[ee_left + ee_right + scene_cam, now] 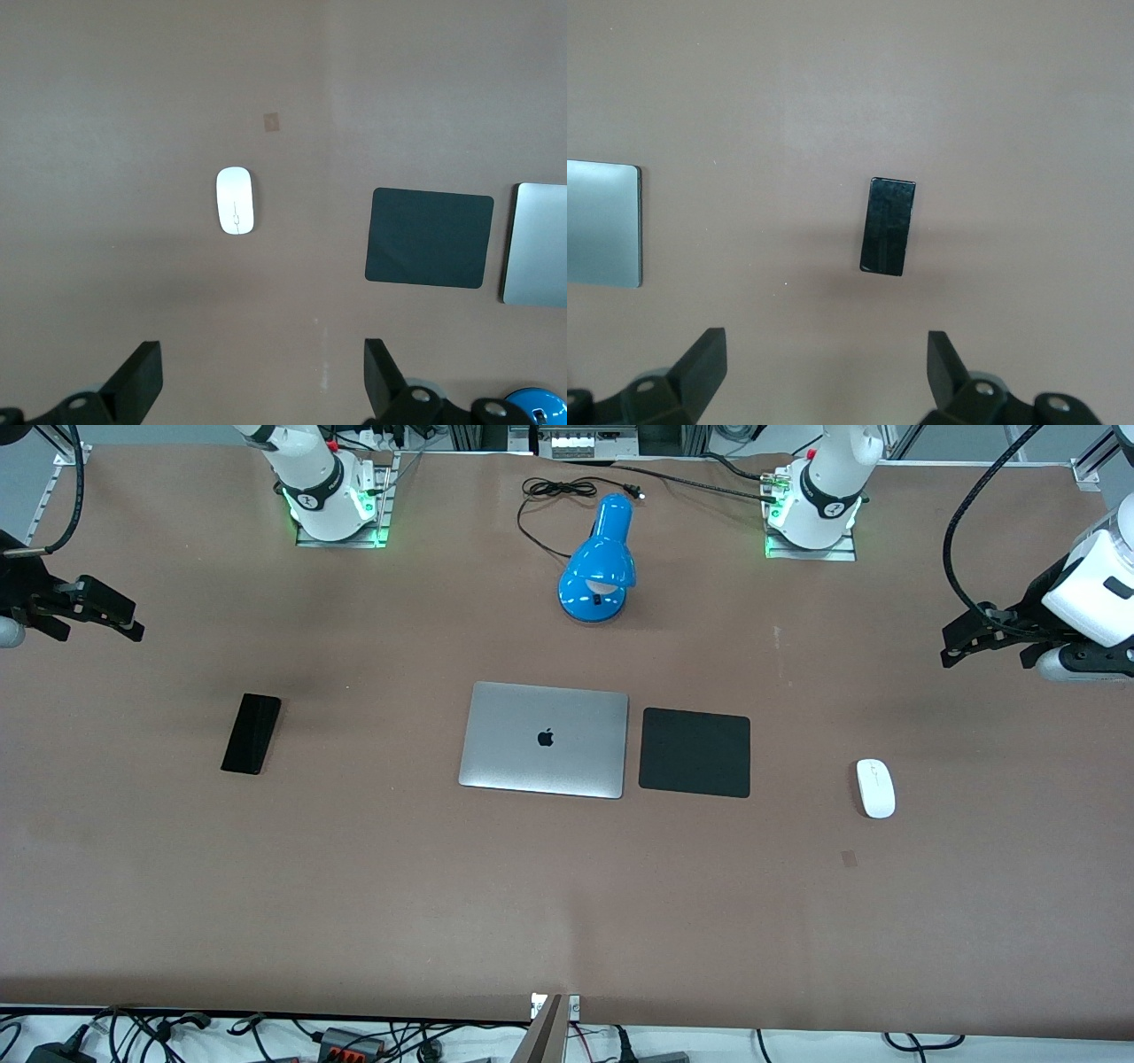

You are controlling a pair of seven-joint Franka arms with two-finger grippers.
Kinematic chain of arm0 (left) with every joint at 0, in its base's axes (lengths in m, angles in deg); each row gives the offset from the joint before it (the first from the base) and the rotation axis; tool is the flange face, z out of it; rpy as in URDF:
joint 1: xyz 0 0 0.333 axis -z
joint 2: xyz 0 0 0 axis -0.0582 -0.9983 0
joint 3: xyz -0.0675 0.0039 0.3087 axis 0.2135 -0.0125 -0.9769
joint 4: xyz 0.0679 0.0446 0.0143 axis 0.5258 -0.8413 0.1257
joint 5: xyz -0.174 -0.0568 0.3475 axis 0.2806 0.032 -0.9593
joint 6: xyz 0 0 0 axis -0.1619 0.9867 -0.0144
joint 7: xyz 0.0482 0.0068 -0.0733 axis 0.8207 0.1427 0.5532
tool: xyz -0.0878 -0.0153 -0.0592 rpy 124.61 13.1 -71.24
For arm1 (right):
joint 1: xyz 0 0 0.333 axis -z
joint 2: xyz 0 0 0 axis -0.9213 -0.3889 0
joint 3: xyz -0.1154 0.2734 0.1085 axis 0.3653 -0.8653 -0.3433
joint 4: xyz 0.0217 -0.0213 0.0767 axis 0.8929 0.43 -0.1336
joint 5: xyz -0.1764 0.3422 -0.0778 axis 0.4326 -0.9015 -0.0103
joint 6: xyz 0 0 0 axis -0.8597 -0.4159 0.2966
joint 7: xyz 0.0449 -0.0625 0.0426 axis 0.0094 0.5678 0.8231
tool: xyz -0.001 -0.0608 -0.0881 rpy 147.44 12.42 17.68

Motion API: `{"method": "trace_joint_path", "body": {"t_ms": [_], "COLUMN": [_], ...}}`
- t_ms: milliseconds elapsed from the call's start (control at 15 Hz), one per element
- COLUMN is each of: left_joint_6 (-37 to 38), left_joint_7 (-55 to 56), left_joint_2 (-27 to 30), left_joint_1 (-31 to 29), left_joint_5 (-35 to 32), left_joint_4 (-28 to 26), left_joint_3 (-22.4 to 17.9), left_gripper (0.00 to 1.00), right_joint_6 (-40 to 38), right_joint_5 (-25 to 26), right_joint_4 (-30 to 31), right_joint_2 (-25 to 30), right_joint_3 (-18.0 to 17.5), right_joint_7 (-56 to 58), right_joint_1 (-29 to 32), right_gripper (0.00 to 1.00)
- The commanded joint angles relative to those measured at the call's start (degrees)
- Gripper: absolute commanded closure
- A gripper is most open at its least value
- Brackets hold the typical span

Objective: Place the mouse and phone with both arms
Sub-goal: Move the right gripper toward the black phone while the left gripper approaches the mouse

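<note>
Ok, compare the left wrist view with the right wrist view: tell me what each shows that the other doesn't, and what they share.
Only the left wrist view shows the white mouse, the black square pad beside the laptop, a sliver of the blue desk lamp, and the left gripper, open, hanging over bare table. Only the right wrist view shows the black phone and the right gripper, also open. Both catch an edge of the closed silver laptop and the brown table.

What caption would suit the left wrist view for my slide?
Open left gripper hangs above the brown table, the small white oval mouse lying apart from the black square pad.
</note>
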Motion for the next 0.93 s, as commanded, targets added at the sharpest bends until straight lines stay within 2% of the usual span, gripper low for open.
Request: {"method": "trace_joint_path", "body": {"t_ms": [0,467,867], "left_joint_6": [1.05,1.14,1.31], "left_joint_7": [0.23,0.67,0.76], "left_joint_2": [0.32,0.41,-0.03], "left_joint_1": [-0.28,-0.28,-0.54], "left_joint_5": [-0.77,-0.77,-0.94], "left_joint_4": [0.61,0.61,0.52], "left_joint_3": [0.27,0.27,-0.35], "left_gripper": [0.00,0.00,0.00], "right_joint_6": [-0.51,0.10,0.27], "right_joint_5": [0.02,0.02,0.29], "right_joint_4": [0.62,0.45,0.89], "right_joint_2": [1.11,0.24,-3.54], "right_joint_3": [-0.09,-0.09,-0.35], "right_joint_7": [-0.85,-0.94,-0.94], "right_joint_1": [-0.13,-0.13,-0.30], "right_gripper": [0.00,0.00,0.00]}}
